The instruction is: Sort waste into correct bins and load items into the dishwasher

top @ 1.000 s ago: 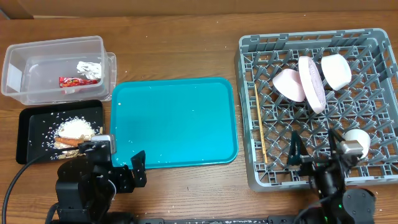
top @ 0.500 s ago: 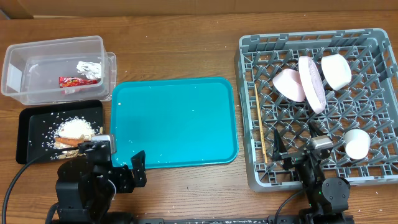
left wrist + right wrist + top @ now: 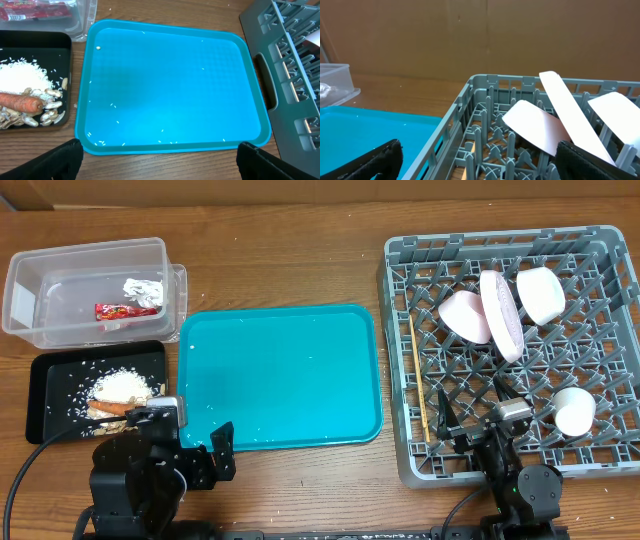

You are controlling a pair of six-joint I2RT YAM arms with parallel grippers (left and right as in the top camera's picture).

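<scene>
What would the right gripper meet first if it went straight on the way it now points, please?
Most likely the nearer bowl leaning in the grey dish rack, left of the upright plate; depth is unclear, so the rack pegs might come first.

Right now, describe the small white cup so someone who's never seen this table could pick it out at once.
Start at the grey dish rack on the right of the table. In its near right corner the small white cup sits alone among the pegs. It's the smallest white piece, well apart from the plate and bowls clustered at the far side.
</scene>
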